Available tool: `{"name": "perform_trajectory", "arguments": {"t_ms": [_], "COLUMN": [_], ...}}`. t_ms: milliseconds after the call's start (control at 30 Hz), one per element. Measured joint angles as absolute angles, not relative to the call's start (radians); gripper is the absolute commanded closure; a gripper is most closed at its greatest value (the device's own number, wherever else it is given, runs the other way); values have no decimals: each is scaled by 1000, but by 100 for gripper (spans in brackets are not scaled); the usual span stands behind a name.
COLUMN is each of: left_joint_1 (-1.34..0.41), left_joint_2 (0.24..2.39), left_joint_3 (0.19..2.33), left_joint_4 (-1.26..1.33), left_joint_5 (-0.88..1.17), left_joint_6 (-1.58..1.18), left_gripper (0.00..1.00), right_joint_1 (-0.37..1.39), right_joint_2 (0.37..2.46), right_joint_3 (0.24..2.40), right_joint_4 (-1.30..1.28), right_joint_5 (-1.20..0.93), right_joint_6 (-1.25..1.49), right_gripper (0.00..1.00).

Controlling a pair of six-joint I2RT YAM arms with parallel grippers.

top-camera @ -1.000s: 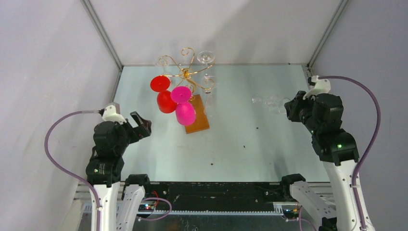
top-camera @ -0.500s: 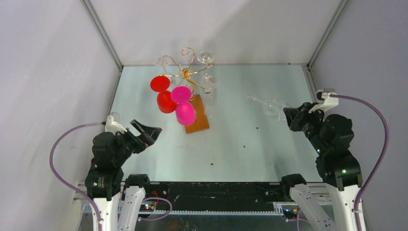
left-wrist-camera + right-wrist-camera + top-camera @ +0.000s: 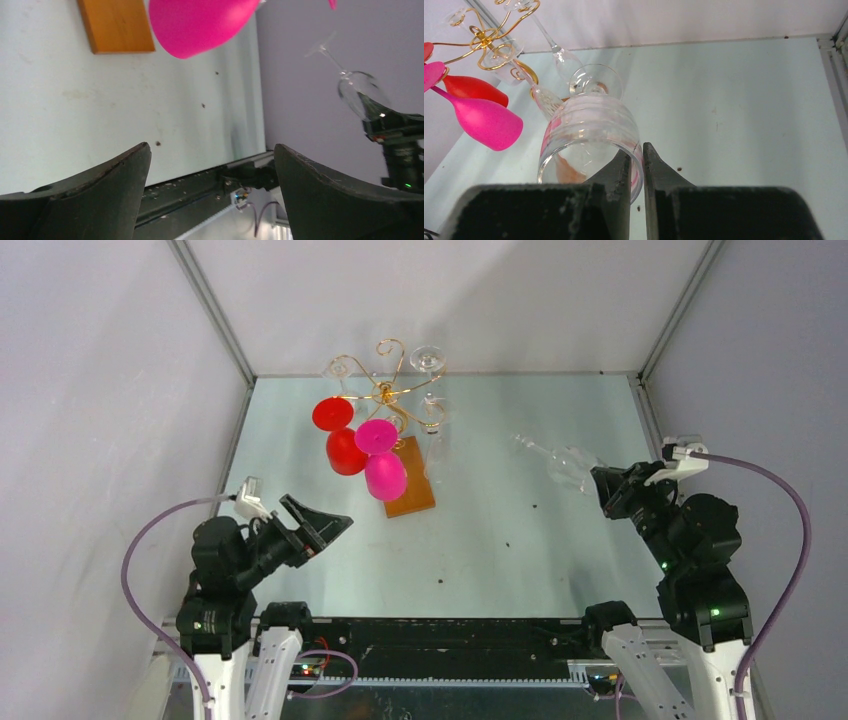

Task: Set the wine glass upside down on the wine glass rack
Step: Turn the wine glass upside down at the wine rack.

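Observation:
A clear wine glass (image 3: pixel 568 462) is held off the table at the right, its stem pointing back-left toward the rack. My right gripper (image 3: pixel 604 486) is shut on the bowl's rim, one finger inside the bowl (image 3: pixel 589 127) and one outside; the gripper (image 3: pixel 637 150) shows this up close. The wine glass rack (image 3: pixel 386 390), gold scrolled wire on a brown wooden base (image 3: pixel 412 485), stands at the back centre, well left of the glass. My left gripper (image 3: pixel 325 525) hangs open and empty at the near left; between its spread fingers (image 3: pixel 210 150) is only table.
A red glass (image 3: pixel 345 450) and a pink glass (image 3: pixel 385 475) hang upside down on the rack's near-left arms, and clear glasses (image 3: pixel 428 358) hang at its back. Grey enclosure walls close in the table on three sides. A dark rail (image 3: pixel 450 635) runs along the near edge.
My right arm has moved only a little with the clear glass, which now tilts with its stem up and to the left. My left gripper has swung right and nearer, still open.

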State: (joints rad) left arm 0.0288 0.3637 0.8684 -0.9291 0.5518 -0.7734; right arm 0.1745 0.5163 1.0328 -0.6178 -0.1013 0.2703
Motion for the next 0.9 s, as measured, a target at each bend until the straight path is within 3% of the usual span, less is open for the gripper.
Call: {"name": "perform_trajectory", "arguments": {"t_ms": [567,767,900], "left_joint_1": [28,15,-40], "left_joint_2": [396,447,512], "left_joint_3": [936,976,1030], "left_joint_4": [-812,-736,-708], "left_joint_5": [742,744,740], "left_joint_6": [-925,-971,-988], "left_gripper": [1,2,2], "right_joint_1": [229,420,655], "right_joint_2": [556,639,677], "right_joint_3": [1074,1117,1128], "right_joint_4": [-563,-579,-582], "right_joint_5": [4,216,455], "right_joint_6": [201,147,63], "right_gripper": [100,100,100]}}
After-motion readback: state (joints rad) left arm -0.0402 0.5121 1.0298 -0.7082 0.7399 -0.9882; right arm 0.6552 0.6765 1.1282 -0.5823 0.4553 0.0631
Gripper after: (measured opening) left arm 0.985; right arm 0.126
